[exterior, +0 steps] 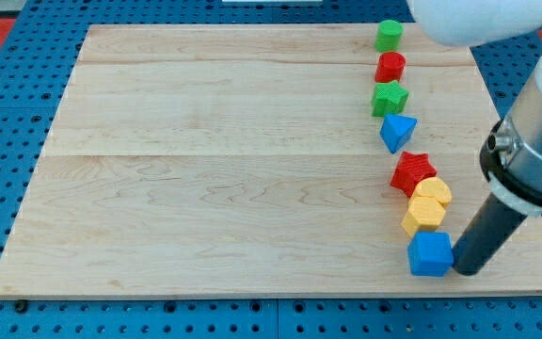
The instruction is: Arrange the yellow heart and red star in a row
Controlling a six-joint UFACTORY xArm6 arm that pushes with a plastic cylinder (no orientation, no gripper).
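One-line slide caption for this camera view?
My tip beside the blue cube; yellow heart touches red star.

blocks crowd the view's right; board (pixel 205 188) leftward lies open.

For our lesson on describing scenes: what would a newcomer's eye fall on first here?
A line of coloured blocks runs down the board's right side, from the green cylinder at the view's top to the blue cube near the bottom. The red star touches the yellow heart. My tip sits just right of the blue cube.
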